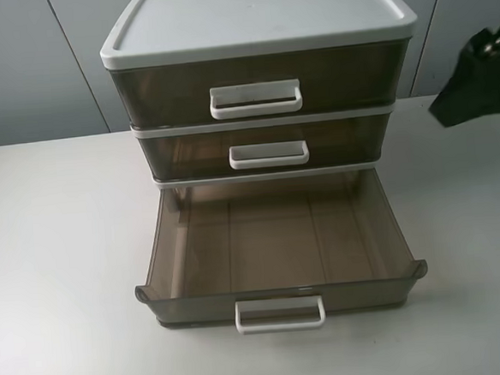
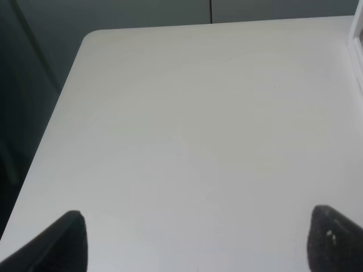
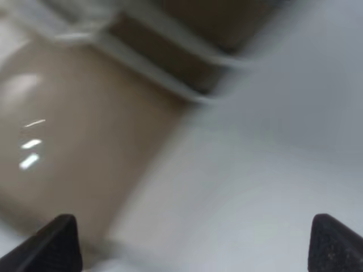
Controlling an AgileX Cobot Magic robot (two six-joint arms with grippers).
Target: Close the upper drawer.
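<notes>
A three-drawer cabinet with a white lid (image 1: 255, 15) stands at the back middle of the table. Its upper drawer (image 1: 255, 80) is smoky brown with a white handle (image 1: 255, 100); its front stands slightly forward of the middle drawer (image 1: 268, 145). My right gripper (image 3: 193, 243) is open and empty; its view is blurred and shows a brown drawer wall (image 3: 74, 141). In the exterior view the right arm (image 1: 474, 77) hangs in the air to the right of the cabinet, apart from it. My left gripper (image 2: 198, 243) is open and empty over bare table, out of the exterior view.
The bottom drawer (image 1: 280, 254) is pulled far out toward the front and is empty; its white handle (image 1: 279, 314) is near the table's front. The white table (image 1: 57, 252) extends left and right of the cabinet. A sliver of the cabinet (image 2: 358, 51) shows in the left wrist view.
</notes>
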